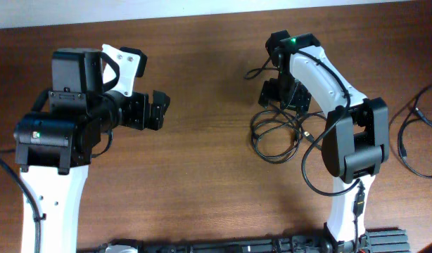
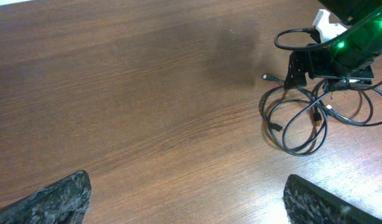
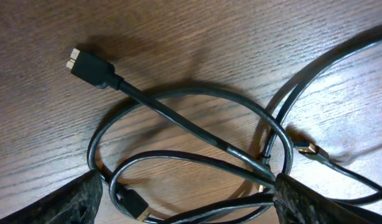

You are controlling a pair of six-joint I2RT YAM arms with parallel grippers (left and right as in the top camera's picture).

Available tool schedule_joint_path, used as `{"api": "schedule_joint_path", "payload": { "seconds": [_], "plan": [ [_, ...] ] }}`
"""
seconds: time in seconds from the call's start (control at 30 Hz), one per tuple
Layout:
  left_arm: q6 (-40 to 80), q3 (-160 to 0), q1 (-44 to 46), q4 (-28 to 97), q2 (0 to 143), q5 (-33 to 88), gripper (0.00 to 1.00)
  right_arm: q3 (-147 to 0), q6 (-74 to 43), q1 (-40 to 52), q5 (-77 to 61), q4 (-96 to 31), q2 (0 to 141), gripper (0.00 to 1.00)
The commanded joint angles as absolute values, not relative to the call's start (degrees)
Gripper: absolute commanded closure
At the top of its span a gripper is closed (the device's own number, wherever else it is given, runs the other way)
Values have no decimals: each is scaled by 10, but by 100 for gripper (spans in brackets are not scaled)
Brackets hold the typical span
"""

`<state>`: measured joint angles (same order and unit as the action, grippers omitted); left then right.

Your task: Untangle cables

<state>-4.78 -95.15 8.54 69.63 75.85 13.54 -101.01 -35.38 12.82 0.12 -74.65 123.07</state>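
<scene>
On woodgrain table point(image 1: 202, 154), glossy looped cables point(image 3: 178, 118).

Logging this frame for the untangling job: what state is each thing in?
Cable bundle: tangled, lying on the table.
Separate cable: loosely looped, untouched, far right.
Left gripper: jaws open, empty.
Right gripper: jaws open astride the bundle, nothing gripped.
</scene>
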Motion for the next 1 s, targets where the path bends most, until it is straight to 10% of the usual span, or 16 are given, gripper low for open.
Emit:
{"api": "schedule_joint_path", "payload": {
  "seconds": [0.0,0.97],
  "plan": [
    [-55,-955,83,696,756,142,1,-1010,-398,132,16,-770,1232,12],
    [-55,-955,83,696,756,142,1,-1058,-454,240,20,-794,1231,1]
  ]
}}
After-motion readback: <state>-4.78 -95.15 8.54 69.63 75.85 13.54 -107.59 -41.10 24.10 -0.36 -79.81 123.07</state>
